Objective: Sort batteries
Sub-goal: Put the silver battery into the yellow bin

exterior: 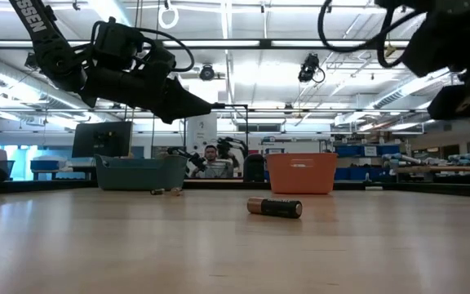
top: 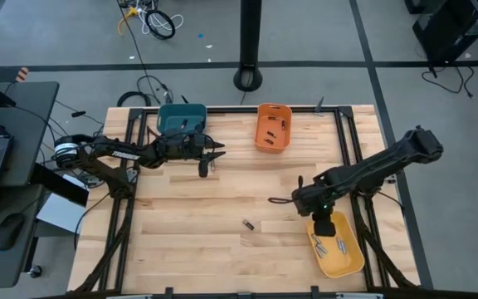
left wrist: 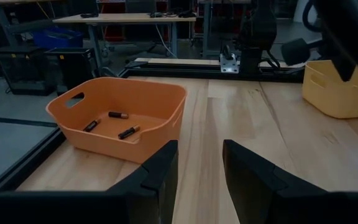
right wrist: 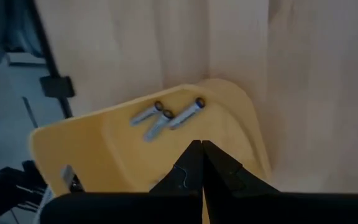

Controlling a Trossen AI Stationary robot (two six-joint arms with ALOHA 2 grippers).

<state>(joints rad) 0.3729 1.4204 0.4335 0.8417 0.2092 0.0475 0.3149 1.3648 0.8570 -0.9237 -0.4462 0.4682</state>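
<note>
One dark battery with a copper end [top: 248, 224] [exterior: 274, 207] lies on its side on the bare wood mid-table. Four dark batteries [left wrist: 112, 123] lie in the orange bin [top: 273, 126] [left wrist: 160, 99]. About five silvery ones [right wrist: 166, 114] [top: 324, 245] lie in the yellow bin [top: 347, 257] [right wrist: 86, 149]. My left gripper [top: 220, 154] [left wrist: 199, 163] is open, hovering level above the table beside the teal bin [top: 181, 119] and facing the orange bin. My right gripper [top: 323, 226] [right wrist: 201, 146] is shut with nothing seen between its fingers; it points down over the yellow bin's far end.
A small dark thing [exterior: 157, 192] lies on the table in front of the teal bin [exterior: 141, 171]. Black frame rails run along the table's edges. Bare wood spreads between the bins. Behind the table, a person sits in the room [exterior: 211, 163].
</note>
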